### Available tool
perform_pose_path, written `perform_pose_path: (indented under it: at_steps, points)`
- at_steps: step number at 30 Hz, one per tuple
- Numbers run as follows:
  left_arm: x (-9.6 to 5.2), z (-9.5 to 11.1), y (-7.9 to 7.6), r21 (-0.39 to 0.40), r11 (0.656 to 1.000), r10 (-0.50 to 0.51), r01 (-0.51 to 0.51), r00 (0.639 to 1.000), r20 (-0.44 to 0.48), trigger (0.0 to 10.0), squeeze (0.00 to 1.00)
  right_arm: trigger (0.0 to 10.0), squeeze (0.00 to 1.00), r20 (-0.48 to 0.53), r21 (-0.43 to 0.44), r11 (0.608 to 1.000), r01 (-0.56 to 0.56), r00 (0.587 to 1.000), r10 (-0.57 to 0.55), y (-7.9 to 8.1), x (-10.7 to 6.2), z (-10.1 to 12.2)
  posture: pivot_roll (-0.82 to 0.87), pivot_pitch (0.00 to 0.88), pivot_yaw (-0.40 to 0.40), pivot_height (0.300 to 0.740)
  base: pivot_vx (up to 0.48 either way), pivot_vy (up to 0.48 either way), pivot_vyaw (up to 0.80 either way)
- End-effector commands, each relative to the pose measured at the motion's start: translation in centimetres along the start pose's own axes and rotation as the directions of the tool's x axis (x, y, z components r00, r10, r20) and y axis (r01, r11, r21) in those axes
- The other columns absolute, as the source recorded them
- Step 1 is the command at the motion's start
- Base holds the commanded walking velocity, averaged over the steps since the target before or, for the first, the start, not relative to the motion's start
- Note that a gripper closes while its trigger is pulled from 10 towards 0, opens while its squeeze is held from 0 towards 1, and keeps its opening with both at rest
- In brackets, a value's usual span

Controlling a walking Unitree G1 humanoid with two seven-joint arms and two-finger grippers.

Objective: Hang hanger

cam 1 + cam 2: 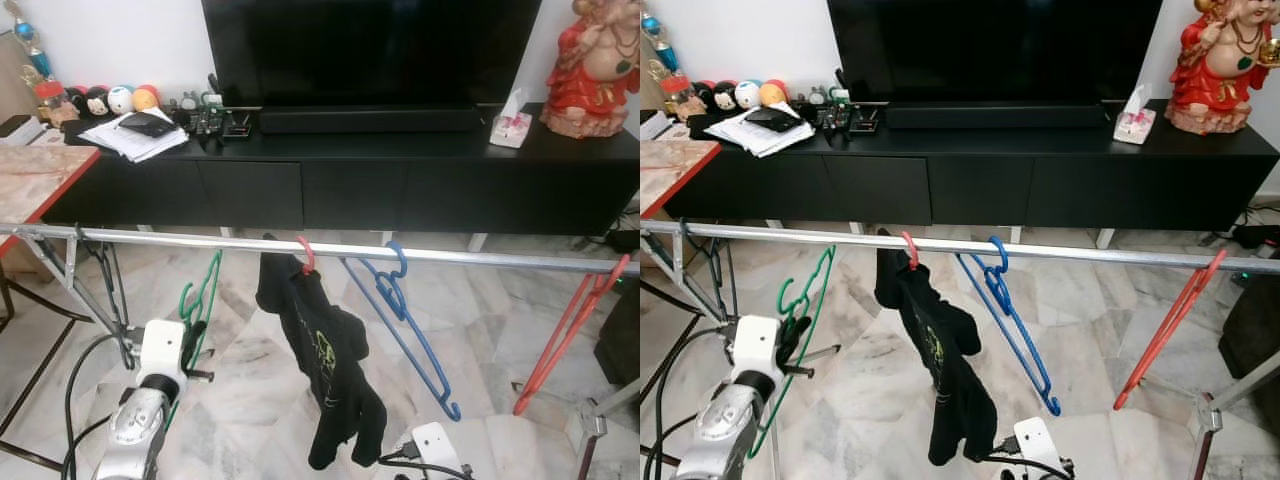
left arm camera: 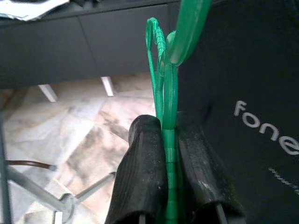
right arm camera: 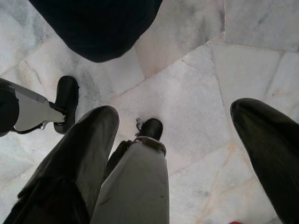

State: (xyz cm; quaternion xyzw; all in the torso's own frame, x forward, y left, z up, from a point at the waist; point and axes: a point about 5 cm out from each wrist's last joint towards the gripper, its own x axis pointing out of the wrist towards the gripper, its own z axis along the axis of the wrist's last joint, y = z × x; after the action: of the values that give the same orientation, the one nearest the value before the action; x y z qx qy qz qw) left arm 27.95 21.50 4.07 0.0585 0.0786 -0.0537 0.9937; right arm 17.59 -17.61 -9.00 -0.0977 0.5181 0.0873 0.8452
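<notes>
Scene: living room, long silver metal clothes rail (image 1: 450, 256) spanning the foreground, black low TV cabinet (image 1: 400, 180) behind it.
Task thing: thin green plastic hanger (image 1: 200, 300), just below the rail nr its left end, hook not yet over the bar as far as can be seen.
Left gripper (image 2: 167, 154): w/ both black fingers (image 2: 142, 172) pressed together on the green hanger's stem, a firm pinch; held up just under the rail, left of the garment.
Right gripper (image 3: 175, 140): low beneath the rail, pointing at the pale marble floor (image 3: 196, 84); jaws stand wide apart, nothing between them; idle.
Already on rail: black T-shirt w/ green print (image 1: 325, 370) on a red-hooked hanger nr the rail's middle; bare blue plastic hanger (image 1: 400, 320) just right of it; bare red plastic hanger (image 1: 570, 335) nr the rail's right end, tilted.
Progress: judged about midway. Hanger picked up & brought to the rail = done. Left: lift hook above the bar, drop it over in the free stretch left of the T-shirt, release.
Risk: hook looks slightly turned in the wrist view; may need rotating so the opening faces the bar.
</notes>
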Motion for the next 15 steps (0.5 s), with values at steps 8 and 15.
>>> perform_pose_path:
  at_steps: [8,15]
  points:
    - [1.1,0.6,0.2,-0.014,1.000,-0.005,0.005,1.000,-0.019,10.0,0.00,10.0,0.00,0.005,-0.001,1.000,0.002,1.000,-0.002,0.1,0.0,0.2,-0.03,0.000,0.050,0.740,0.000,0.000,0.00]
    - [3.4,3.6,0.1,-0.066,0.998,0.005,0.000,0.997,0.074,10.0,0.00,10.0,0.00,0.005,-0.001,1.000,0.003,1.000,-0.003,0.1,0.0,0.1,-0.04,0.000,0.051,0.740,0.000,0.000,0.00]
